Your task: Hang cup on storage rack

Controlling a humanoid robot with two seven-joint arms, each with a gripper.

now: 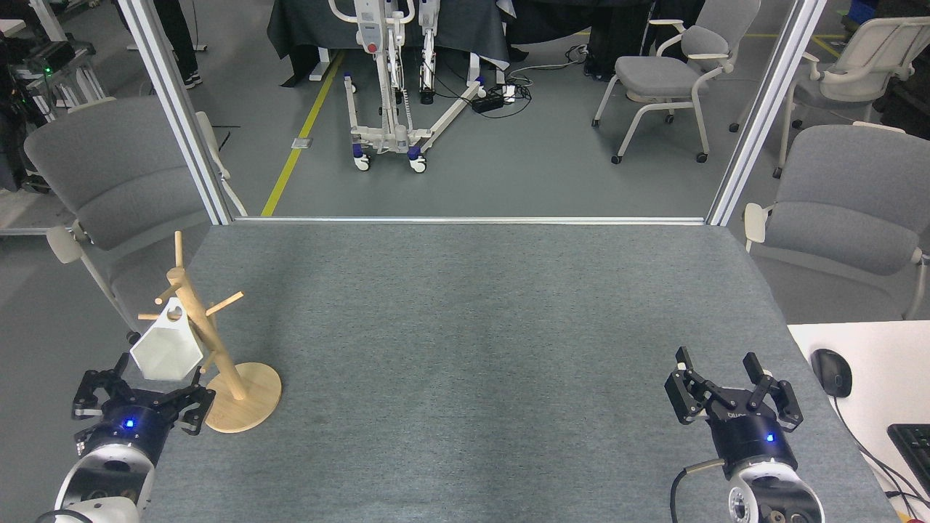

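Left hand (pixel 138 398) gapes empty below one cup (pixel 166 351), hanging tilted on one storage rack (pixel 212 349); right hand (pixel 732 390) open, empty.

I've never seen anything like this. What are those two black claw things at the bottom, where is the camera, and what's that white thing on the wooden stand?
The camera sits in a humanoid robot's head, looking down at a grey table. The claws are the ends of its two arms. The left tool and the right tool are both open and hold nothing. The wooden stand is a storage rack with angled pegs. The white thing is a cup, hanging tilted by its handle from a peg, just above the left tool. Nothing else lies on the table.
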